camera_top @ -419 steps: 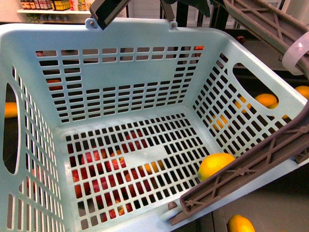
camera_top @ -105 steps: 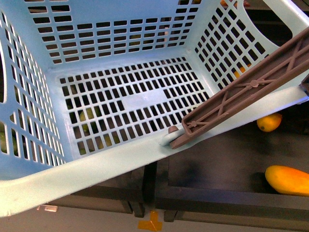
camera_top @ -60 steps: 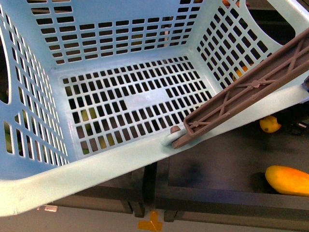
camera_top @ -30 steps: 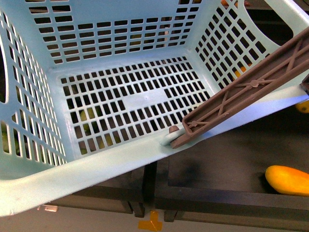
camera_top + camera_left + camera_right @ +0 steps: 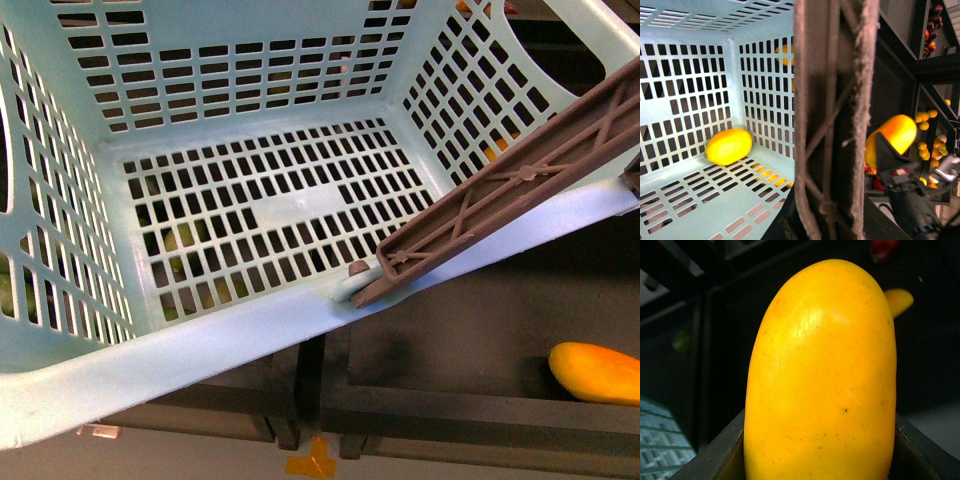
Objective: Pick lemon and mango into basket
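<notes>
Right gripper [image 5: 820, 457] clamps smooth yellow-orange mango [image 5: 820, 365] outside pale turquoise slotted plastic basket [image 5: 735, 80], beyond its brown-grey handle [image 5: 832, 125]. Small yellow lemon [image 5: 729, 146] lies inside basket. Risk: mango strikes handle, slips loose.

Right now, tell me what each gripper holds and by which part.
The right gripper holds the mango, pinched across its near end. The left gripper holds the basket by its handle, which passes its camera between the fingers.
</notes>
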Tool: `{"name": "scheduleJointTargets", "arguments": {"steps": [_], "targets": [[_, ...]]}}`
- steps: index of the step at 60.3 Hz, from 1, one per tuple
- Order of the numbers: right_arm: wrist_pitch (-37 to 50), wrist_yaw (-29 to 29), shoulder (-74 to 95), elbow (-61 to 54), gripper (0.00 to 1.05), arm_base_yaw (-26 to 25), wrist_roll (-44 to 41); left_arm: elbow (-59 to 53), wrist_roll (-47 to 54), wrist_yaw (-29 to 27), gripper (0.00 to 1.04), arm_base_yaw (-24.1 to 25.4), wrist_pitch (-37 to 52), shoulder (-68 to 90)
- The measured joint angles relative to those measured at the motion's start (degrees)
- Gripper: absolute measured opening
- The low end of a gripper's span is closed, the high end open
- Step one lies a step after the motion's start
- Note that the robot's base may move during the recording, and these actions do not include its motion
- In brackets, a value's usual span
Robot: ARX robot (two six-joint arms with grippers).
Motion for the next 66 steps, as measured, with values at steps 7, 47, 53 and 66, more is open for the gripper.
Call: {"name": "scheduleJointTargets", "arguments": {"steps": [7, 47, 53, 66], "targets": [[-0.94, 0.15, -4.55, 0.46, 0.58, 3.45, -0.13, 0.0, 0.02, -0.02, 0.06, 0.0, 0.0, 0.0], [1.2, 7.61, 2.36, 5.79, 0.7, 27.47, -2.14, 0.0, 0.0, -0.02, 0.06, 0.0, 0.0, 0.0], [2.08, 8.61, 2.47, 5.79, 0.85, 27.58, -2.01, 0.0, 0.02, -0.02, 0.06, 0.0, 0.0, 0.0], [3.61, 10.23, -2.58, 2.97, 0.96, 25.49, 0.68, -0.02, -0.22, 0.24, 0.06, 0.0, 0.0, 0.13]]}}
